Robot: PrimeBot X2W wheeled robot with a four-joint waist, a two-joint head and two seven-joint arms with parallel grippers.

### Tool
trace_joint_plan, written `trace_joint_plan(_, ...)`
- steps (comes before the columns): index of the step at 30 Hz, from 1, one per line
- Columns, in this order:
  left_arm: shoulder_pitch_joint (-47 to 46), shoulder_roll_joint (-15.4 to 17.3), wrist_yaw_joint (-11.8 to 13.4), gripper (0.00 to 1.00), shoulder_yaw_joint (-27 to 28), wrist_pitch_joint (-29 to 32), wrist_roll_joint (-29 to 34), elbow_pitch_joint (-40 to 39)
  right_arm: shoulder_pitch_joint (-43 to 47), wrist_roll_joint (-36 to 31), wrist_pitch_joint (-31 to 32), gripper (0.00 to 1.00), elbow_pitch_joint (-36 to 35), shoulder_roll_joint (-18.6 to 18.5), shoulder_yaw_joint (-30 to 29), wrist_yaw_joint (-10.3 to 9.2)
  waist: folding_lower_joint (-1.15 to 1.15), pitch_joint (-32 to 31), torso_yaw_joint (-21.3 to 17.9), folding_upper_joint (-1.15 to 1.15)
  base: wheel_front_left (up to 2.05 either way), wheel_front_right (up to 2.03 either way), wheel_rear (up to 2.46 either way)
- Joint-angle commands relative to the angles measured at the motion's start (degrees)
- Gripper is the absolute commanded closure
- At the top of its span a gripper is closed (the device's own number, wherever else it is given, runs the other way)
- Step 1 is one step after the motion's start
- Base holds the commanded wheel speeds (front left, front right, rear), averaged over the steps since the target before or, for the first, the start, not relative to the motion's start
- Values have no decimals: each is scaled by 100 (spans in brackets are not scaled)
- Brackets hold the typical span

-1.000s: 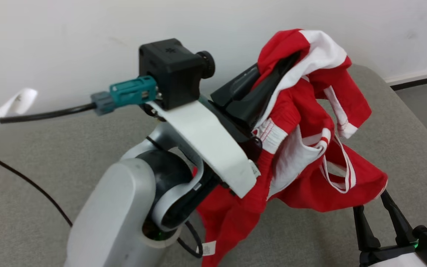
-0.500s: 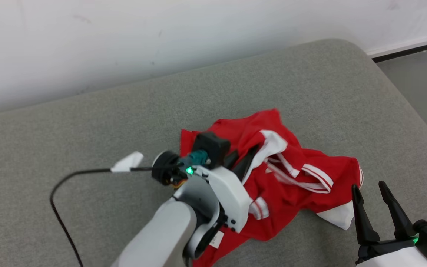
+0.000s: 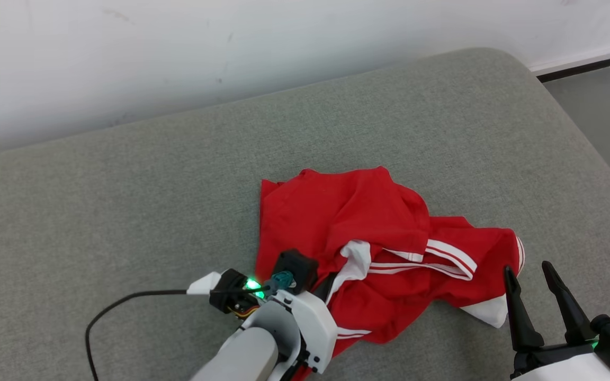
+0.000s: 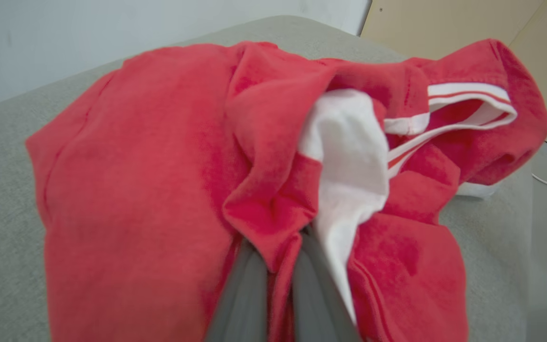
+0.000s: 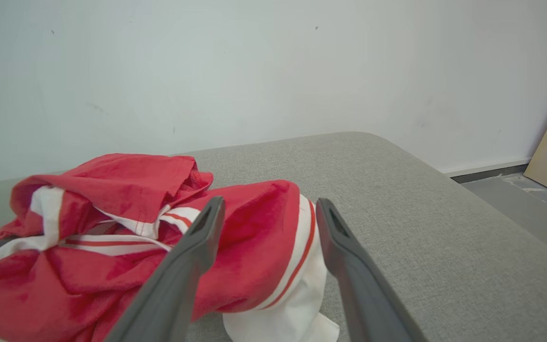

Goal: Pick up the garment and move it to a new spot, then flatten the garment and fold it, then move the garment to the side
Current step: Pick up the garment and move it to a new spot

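head view: red-and-white garment (image 3: 347,222) crumpled on grey cushion (image 3: 125,211), toward its right front part. left gripper (image 3: 329,283) at garment's near edge, tips buried under white fold, grip itself hard to make out here. right gripper (image 3: 526,269) at lower right, jaws spread, empty, just beside white hem; its body cut off by frame.

left wrist view: blurred. two fingers (image 4: 247,289) pressed together, pinching red fold beside white patch; tips covered by cloth.

right wrist view: jaws wide apart, holding nothing. garment heap just beyond tips, left part cut off by frame edge.
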Motion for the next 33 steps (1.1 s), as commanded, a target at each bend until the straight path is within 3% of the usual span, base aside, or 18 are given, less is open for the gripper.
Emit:
trace_joint_plan(1, 26, 10, 44, 24, -20, -69, -58, 47, 19, 23, 4, 0, 13, -61, -13, -10, 0, -29, 32, 0, 0, 0, 0)
trace_joint_plan(2, 24, 6, 41, 0, -25, -124, -77, 45, 40, 10, 4, 0, 14, -68, -19, -10, 0, -52, 51, 0, 0, 0, 0)
trace_joint_plan(13, 45, 123, -88, 0, -229, 394, -236, -905, 194, -91, 4, 0, 55, -114, 22, -10, 0, -416, 109, 0, 0, 0, 0)
trace_joint_plan(18, 5, 249, 24, 0, -131, 656, -303, -1392, 211, -96, 5, 0, 57, -74, 74, -10, 0, -495, 10, 0, 0, 0, 0)
trace_joint_plan(27, -47, 414, 145, 0, -22, 849, -373, -1234, 135, -33, 4, 0, 44, -44, 70, -10, 0, -384, -265, 0, 0, 0, 0)
trace_joint_plan(28, -49, 402, 149, 27, -3, 856, -420, -1199, 137, -36, 4, 0, 44, -43, 70, -10, 0, -368, -289, 0, 0, 0, 0)
trace_joint_plan(29, -66, 393, 145, 78, 3, 853, -422, -1161, 136, -36, 4, 0, 43, -41, 71, -10, 0, -349, -312, 0, 0, 0, 0)
trace_joint_plan(30, -91, 395, 143, 100, 3, 834, -417, -1121, 132, -31, 4, 0, 45, -36, 68, -10, 0, -331, -332, 0, 0, 0, 0)
trace_joint_plan(33, -139, 379, 122, 100, -2, 766, -428, -1030, 120, -24, 4, 0, 58, -25, 56, -10, 0, -301, -371, 0, 0, 0, 0)
